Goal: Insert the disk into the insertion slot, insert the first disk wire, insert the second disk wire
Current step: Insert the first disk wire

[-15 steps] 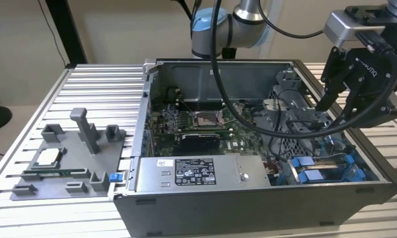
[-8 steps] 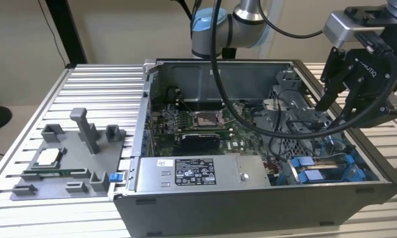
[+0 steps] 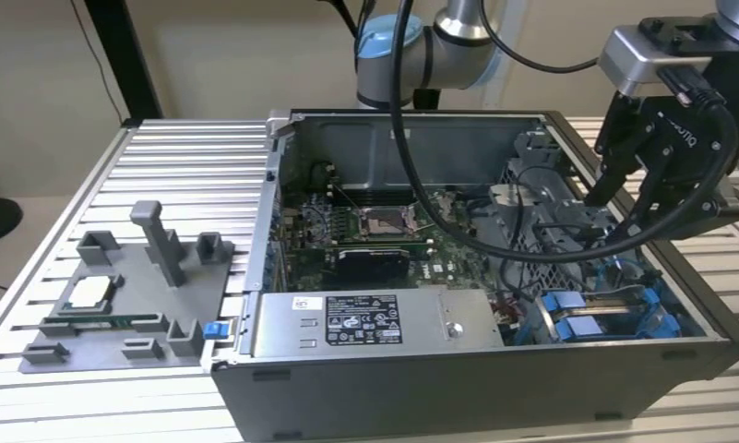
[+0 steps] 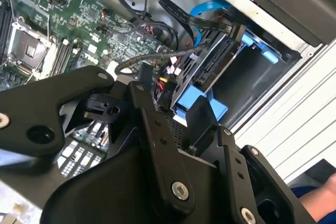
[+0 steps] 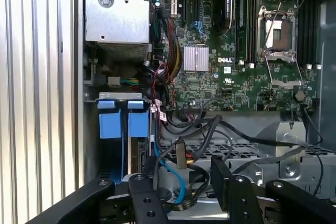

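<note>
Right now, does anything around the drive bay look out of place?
Nothing looks damaged or spilled. The blue carrier tabs sit side by side, level. Only untidy spot: loose black cables and a blue cable tangled beside them, near the tool.

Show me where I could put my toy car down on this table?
The bare ribbed table behind the grey parts tray, at the exterior view's left of the computer case. Inside the case it's crowded: cables tangle by the insertion slot.
</note>
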`<state>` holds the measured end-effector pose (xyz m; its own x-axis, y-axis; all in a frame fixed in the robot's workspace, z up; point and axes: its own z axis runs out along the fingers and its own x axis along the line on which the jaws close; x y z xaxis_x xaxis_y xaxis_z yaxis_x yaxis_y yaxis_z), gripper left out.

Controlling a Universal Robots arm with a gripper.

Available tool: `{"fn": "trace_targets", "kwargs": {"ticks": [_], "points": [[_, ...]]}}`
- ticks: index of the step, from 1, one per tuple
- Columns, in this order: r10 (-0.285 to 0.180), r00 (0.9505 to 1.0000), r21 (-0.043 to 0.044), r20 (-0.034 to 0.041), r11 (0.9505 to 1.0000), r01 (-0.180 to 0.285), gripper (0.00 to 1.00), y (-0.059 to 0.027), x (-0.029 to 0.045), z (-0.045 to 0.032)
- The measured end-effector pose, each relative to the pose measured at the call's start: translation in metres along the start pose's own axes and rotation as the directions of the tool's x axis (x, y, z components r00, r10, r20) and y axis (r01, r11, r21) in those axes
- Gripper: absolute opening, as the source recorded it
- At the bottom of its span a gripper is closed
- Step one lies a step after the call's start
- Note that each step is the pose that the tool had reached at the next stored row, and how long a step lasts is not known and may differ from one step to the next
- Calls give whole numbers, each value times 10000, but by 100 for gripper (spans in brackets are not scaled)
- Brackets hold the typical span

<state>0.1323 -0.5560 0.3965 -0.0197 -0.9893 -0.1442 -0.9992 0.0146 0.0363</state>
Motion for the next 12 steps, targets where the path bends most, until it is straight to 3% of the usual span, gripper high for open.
{"fn": "trace_targets", "kwargs": {"ticks": [4,9,12], "points": [[-4,9999,-6,121,10000,4,100,-1,3,21],[-12,9993,-16,369,10000,12,100,-2,7,51],[-14,9989,-20,461,10000,15,100,-3,11,73]]}}
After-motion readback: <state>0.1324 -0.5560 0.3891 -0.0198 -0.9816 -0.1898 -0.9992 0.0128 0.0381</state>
